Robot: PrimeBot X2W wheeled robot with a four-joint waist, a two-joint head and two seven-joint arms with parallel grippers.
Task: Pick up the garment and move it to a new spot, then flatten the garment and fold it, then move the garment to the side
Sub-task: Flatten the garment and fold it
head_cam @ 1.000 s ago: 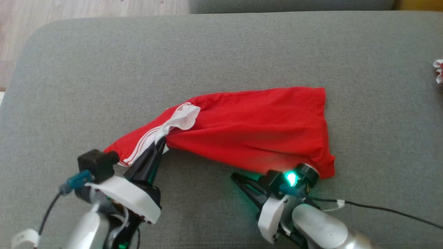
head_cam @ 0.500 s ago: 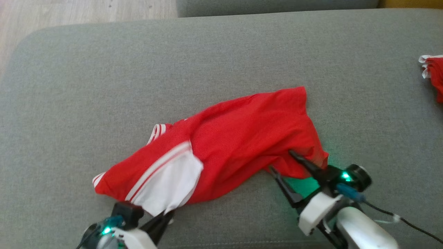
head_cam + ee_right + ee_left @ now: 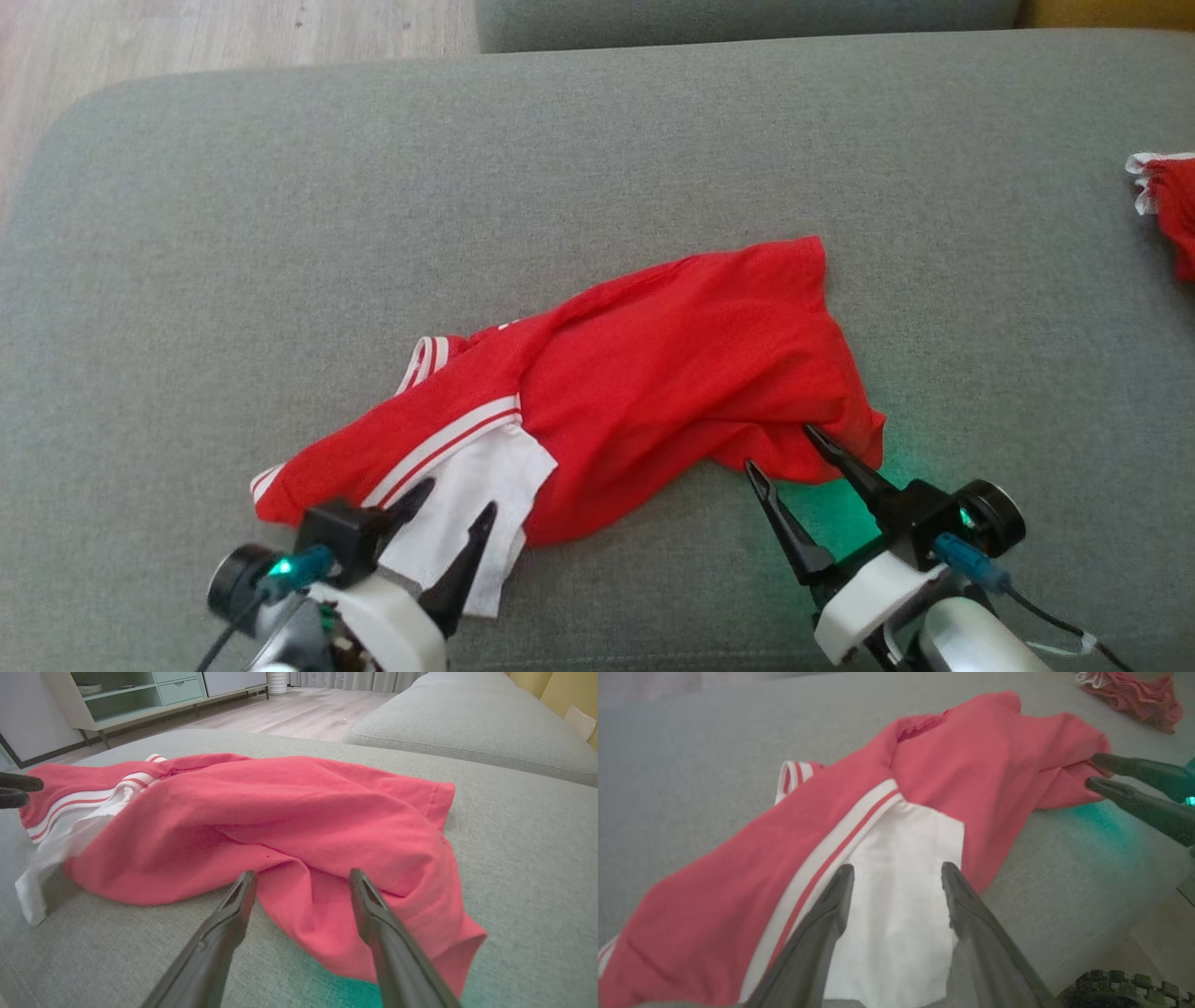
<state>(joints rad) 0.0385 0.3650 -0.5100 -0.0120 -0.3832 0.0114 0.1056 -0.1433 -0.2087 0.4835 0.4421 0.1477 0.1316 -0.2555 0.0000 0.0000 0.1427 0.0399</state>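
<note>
Near field, left claw (image 3: 459, 497): fingers apart, nothing held. The tips sit over the white panel (image 3: 509, 467) at the near-left end of the garment (image 3: 653, 373). Whether they touch the cloth, I cannot tell.

Near field, right claw (image 3: 780, 446): fingers apart, nothing held. The tips are at the garment's near-right corner. The right-hand tip overlaps the red hem; the left-hand tip is over bare cushion (image 3: 187, 280), just beside the cloth. A green glow (image 3: 840, 509) lies on the cushion under this claw.

The garment is red, loose and rumpled. It lies on the grey cushion, spanning from one claw to the other and running on beyond both. Just past the left claw's tips, a striped band (image 3: 439, 446) in red and white borders the white panel. A second striped edge (image 3: 422, 359) pokes out farther on. Beyond the right claw the cloth runs in folds to a hemmed corner (image 3: 812, 252).

Far field, well right of the right claw: another red piece (image 3: 1167, 201) with a white frill, apart from the garment. Past the cushion's far edge are wood floor (image 3: 233, 37) and a second grey cushion (image 3: 747, 14).
</note>
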